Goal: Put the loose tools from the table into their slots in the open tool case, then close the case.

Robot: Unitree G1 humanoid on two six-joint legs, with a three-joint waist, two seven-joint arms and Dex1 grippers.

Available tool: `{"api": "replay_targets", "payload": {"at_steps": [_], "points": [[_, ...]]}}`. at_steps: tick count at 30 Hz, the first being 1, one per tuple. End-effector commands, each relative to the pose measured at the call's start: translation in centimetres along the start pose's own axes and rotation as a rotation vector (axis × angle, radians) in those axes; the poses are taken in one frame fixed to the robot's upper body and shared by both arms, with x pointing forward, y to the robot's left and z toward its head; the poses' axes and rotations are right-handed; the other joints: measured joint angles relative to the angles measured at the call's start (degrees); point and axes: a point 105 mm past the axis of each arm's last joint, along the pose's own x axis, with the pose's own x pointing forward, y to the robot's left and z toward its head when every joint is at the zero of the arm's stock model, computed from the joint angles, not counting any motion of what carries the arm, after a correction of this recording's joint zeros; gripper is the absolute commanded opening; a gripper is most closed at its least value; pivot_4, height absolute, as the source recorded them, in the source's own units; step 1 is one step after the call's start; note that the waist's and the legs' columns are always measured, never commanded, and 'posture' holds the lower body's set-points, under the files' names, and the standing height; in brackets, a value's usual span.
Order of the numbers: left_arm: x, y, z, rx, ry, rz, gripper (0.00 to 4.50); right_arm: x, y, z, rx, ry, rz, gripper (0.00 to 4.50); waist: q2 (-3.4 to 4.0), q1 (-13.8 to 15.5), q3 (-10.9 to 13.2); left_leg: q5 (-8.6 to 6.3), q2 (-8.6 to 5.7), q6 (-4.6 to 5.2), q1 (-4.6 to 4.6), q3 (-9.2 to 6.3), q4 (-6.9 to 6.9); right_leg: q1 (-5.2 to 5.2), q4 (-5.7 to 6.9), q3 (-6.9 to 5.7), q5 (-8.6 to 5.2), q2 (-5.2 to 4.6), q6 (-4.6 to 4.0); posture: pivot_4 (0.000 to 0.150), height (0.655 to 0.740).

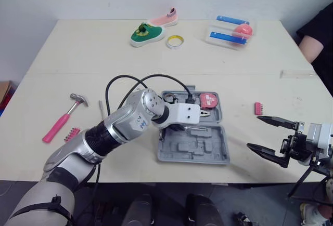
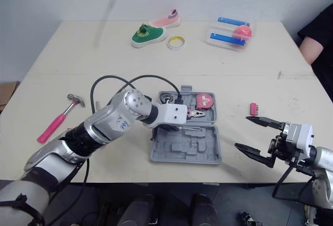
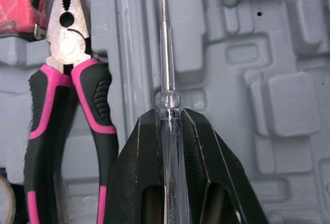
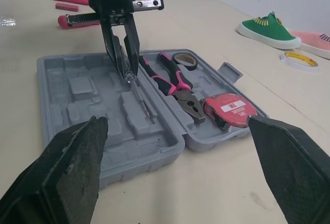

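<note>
The grey tool case (image 1: 169, 150) lies open at the table's front centre. Pink-and-black pliers (image 3: 67, 80), a red tape measure (image 1: 209, 100) and a black tape roll (image 4: 184, 59) sit in its far half. My left gripper (image 3: 167, 113) is shut on a clear-handled screwdriver (image 3: 166, 54), whose shaft lies along a groove in the near half beside the pliers. A pink-handled hammer (image 1: 62, 119) and a pink bit holder (image 1: 72, 134) lie on the table to the left of the case. A second pink bit set (image 1: 258, 108) lies to its right. My right gripper (image 1: 254, 131) hangs open right of the case.
A green shoe (image 1: 145, 32), a pink shoe (image 1: 165, 18), a yellow tape ring (image 1: 175, 41) and a clear box with blue and pink items (image 1: 230, 31) sit at the far edge. A person's arm (image 1: 312, 44) shows at the far right. A black cable (image 1: 130, 80) loops over my left arm.
</note>
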Motion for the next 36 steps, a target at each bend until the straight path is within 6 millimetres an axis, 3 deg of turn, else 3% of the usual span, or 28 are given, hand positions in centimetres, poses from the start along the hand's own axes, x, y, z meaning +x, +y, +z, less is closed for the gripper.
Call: {"api": "replay_targets", "payload": {"at_steps": [1,17,25,36], "points": [[-0.1,0.3,-0.4,0.036,0.030,0.034,0.06,-0.1,0.0,0.9,-0.039,-0.021,-0.012,4.50,0.00,-0.03,0.00,0.00,0.00,0.00,0.00,0.00,0.00,0.00,0.01,0.00,0.00,0.01,0.00,0.150,0.7400],[0.1,1.0,-0.9,0.042,0.055,0.076,0.06,-0.1,0.2,1.0,-0.037,-0.022,-0.020,4.50,0.00,-0.01,0.00,0.00,0.00,0.00,0.01,-0.02,0.11,0.02,0.10,0.00,0.00,0.00,0.00,0.150,0.7400],[-0.6,1.6,-0.8,0.124,0.081,0.095,0.06,-0.1,0.3,0.9,-0.033,-0.023,-0.018,4.50,0.00,-0.03,0.00,0.00,0.00,0.00,0.01,-0.03,0.13,0.02,0.09,0.00,0.00,0.00,0.00,0.150,0.7400],[0.2,1.6,-1.7,0.221,0.097,0.059,0.06,0.2,0.2,0.9,-0.036,-0.027,-0.020,4.50,0.00,0.03,0.00,-0.01,0.00,0.02,0.00,-0.03,0.22,0.03,0.14,-0.01,0.00,-0.01,0.00,0.150,0.7400]]}}
